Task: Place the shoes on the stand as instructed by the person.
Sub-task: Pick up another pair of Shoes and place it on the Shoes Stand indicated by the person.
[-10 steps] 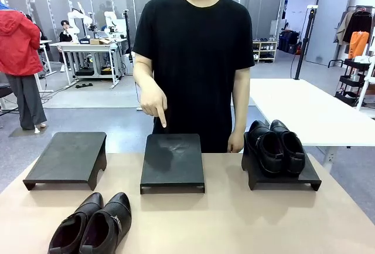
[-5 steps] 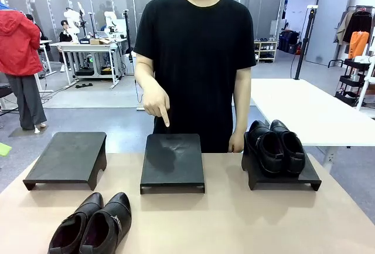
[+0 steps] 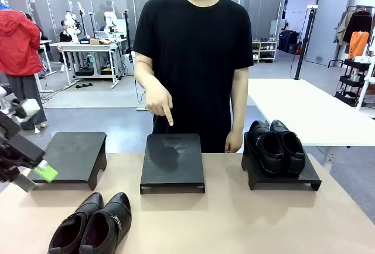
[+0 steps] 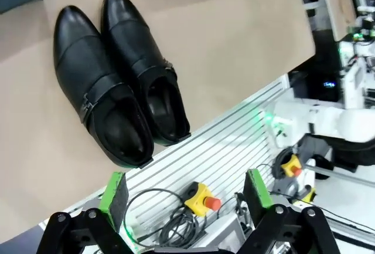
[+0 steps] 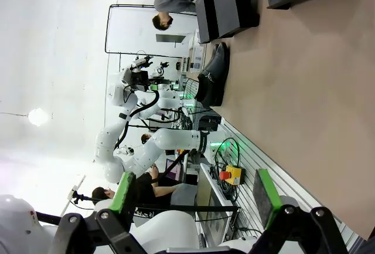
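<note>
While a person (image 3: pixel 196 60) in a black T-shirt points a forefinger (image 3: pixel 168 118) down at the middle stand (image 3: pixel 171 160), the robot's left hand (image 3: pixel 35 178) hovers far to that stand's left, by the left stand (image 3: pixel 70 157), jaws wide apart and empty. The buckled shoes (image 3: pixel 94 227) sit side by side on the table (image 3: pixel 246 219), nearer the robot and left of the middle stand. The plain shoes (image 3: pixel 275 145) rest on the right stand (image 3: pixel 310 179), to its right. The right hand (image 5: pixel 193 190), likewise spread, holds nothing.

Buckle shoes (image 3: pixel 91 226) on table (image 3: pixel 252 219), plain pr (image 3: pixel 275 146) on stand (image 3: pixel 309 178)
</note>
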Action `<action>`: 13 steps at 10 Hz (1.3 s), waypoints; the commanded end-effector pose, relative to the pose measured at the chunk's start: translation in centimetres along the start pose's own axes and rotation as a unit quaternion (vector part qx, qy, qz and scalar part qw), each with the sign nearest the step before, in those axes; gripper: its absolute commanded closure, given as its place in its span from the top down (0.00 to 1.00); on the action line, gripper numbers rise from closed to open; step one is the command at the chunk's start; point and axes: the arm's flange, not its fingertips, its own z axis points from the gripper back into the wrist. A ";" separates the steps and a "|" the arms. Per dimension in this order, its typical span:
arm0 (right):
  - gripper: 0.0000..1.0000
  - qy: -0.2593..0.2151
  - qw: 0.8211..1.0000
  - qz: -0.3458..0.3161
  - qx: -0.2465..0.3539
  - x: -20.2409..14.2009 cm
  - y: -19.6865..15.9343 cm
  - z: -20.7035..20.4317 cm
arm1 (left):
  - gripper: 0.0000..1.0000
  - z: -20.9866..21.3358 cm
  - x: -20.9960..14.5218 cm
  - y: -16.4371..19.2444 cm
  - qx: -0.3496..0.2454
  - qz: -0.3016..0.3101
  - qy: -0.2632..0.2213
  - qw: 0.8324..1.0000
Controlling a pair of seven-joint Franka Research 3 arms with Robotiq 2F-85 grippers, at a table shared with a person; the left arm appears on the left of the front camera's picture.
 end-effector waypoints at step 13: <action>1.00 0.001 1.000 -0.004 -0.009 -0.4 0.2 -0.3 | 1.00 -5.6 0.9 -3.6 0.086 0.039 0.031 0.995</action>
